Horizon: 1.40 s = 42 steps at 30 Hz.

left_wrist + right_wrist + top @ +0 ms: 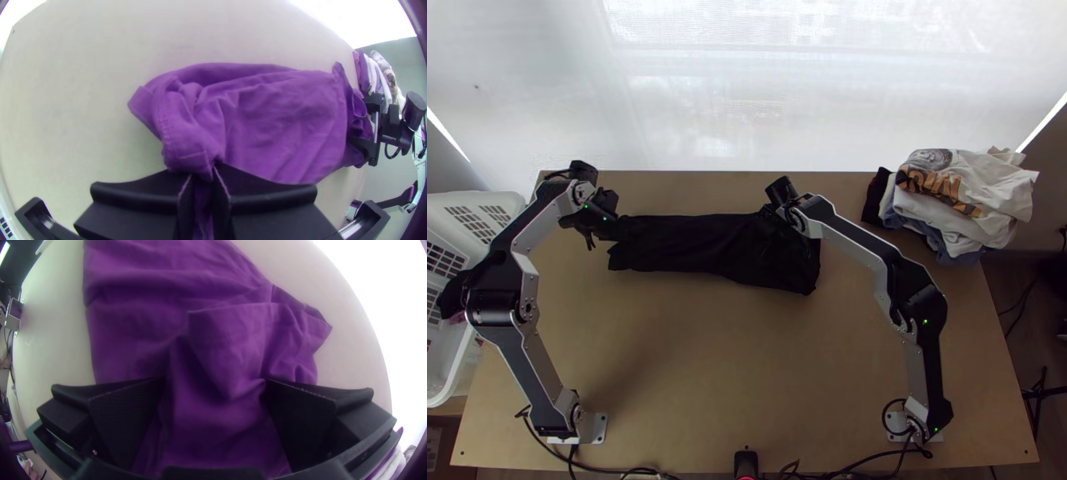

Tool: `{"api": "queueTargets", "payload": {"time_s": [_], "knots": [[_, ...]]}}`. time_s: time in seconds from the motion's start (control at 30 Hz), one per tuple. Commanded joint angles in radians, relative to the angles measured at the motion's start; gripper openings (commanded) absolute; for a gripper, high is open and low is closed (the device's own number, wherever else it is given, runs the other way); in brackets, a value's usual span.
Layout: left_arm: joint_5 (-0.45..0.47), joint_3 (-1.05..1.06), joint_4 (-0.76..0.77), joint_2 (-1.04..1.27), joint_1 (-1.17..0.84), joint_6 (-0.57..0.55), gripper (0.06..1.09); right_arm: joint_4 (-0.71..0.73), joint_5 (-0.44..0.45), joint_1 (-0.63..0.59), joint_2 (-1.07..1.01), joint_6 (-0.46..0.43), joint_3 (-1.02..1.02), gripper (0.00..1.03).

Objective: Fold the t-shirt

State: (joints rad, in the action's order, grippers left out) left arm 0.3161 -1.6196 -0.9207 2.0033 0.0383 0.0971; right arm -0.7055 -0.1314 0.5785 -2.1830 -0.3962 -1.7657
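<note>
The black t-shirt (707, 245) lies as a long, narrow, wrinkled strip across the upper middle of the table. My left gripper (605, 227) is at the strip's left end. In the left wrist view, the left gripper (212, 168) is shut on a bunched edge of the t-shirt (275, 120). Over the strip's right part is my right gripper (773, 222). The right wrist view has the right gripper (214, 383) open, its fingers wide apart, with loose folds of the t-shirt (227, 342) rising between them. Part of the cloth's right end is hidden under the right arm.
A pile of folded clothes (947, 200) is at the table's upper right. The white basket (459, 360) stands by the left edge, with dark cloth inside. Bare tabletop (731, 368) stretches between the arms' bases. Cables run along the near edge.
</note>
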Motion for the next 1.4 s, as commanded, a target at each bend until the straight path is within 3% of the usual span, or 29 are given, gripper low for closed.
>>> {"api": "queueTargets", "payload": {"time_s": [0.0,0.5,0.9,1.37], "knots": [[0.031,-0.051,-0.035,-0.051,-0.021,0.001,0.09,0.023,0.003,-0.002,-0.02,-0.001,0.02,0.98],[0.117,-0.309,-0.191,-0.028,-0.126,-0.056,0.09,0.04,0.006,0.001,-0.054,-0.003,0.026,0.98],[0.252,-0.451,-0.191,-0.018,-0.248,-0.036,0.09,0.052,0.018,0.001,-0.087,-0.004,0.022,0.98],[0.281,-0.502,-0.122,0.022,-0.42,-0.088,0.09,0.041,0.029,-0.002,-0.008,0.002,0.018,0.98]]}}
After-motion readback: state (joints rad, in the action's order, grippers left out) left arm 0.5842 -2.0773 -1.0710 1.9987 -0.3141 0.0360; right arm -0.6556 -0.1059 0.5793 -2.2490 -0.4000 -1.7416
